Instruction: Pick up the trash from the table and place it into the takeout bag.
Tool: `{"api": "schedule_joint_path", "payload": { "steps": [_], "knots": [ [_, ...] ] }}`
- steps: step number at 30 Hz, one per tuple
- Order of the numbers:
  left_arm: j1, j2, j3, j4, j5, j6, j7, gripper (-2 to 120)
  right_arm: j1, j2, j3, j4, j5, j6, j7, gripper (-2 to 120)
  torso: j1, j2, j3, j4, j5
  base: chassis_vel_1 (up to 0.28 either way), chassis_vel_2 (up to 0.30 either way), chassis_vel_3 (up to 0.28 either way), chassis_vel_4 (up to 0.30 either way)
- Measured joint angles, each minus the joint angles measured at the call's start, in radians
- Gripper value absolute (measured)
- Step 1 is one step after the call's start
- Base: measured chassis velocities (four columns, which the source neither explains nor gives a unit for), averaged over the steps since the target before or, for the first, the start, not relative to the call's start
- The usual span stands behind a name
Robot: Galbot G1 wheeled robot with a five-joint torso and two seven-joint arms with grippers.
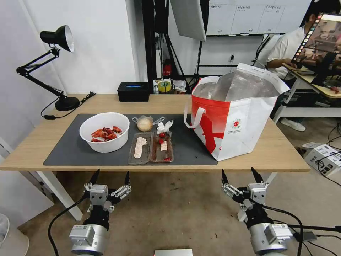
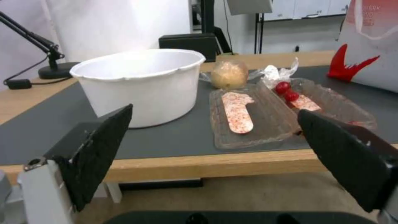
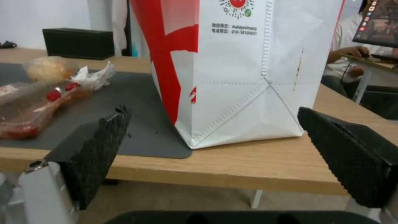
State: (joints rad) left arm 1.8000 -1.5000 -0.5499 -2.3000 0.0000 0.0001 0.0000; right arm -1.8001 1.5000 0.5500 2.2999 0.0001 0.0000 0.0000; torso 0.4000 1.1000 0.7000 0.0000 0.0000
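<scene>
The trash lies on the dark mat of the table. A white bowl holds red crayfish shells. Two clear trays with scraps lie side by side to its right, also seen as trays. Behind them sit a small clear bag with a beige lump and a crumpled tissue. The red-and-white takeout bag stands open at the mat's right end. My left gripper and right gripper hover open in front of the table's front edge, holding nothing.
A black desk lamp stands at the table's back left, its cord trailing on the wood. A black rectangular box sits at the back edge. A person at a cluttered desk is behind the bag on the right.
</scene>
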Motion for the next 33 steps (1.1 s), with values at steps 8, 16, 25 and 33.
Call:
{"api": "schedule_joint_path", "payload": {
  "steps": [8,16,25,33],
  "knots": [
    [0.0,0.0,0.0,0.0,0.0,0.0,0.0,100,0.0,0.0,0.0,0.0,0.0,0.0,0.0,100,0.0,0.0,0.0,0.0,0.0,0.0,0.0,0.0,0.0],
    [0.0,0.0,0.0,0.0,0.0,0.0,0.0,100,0.0,0.0,0.0,0.0,0.0,0.0,0.0,100,0.0,0.0,0.0,0.0,0.0,0.0,0.0,0.0,0.0],
    [-0.016,0.028,-0.01,-0.017,-0.076,0.07,-0.054,100,0.014,-0.019,-0.003,0.0,0.017,-0.02,0.004,100,0.0,0.0,0.0,-0.0004,0.0,0.0,0.0,0.0,0.0],
    [-0.068,0.114,-0.042,-0.072,-0.313,0.29,-0.227,100,0.128,-0.162,-0.029,0.0,0.138,-0.158,0.041,100,0.0,0.0,0.0,-0.0002,-0.0002,0.0,0.0,0.0,0.0]
  ]
}}
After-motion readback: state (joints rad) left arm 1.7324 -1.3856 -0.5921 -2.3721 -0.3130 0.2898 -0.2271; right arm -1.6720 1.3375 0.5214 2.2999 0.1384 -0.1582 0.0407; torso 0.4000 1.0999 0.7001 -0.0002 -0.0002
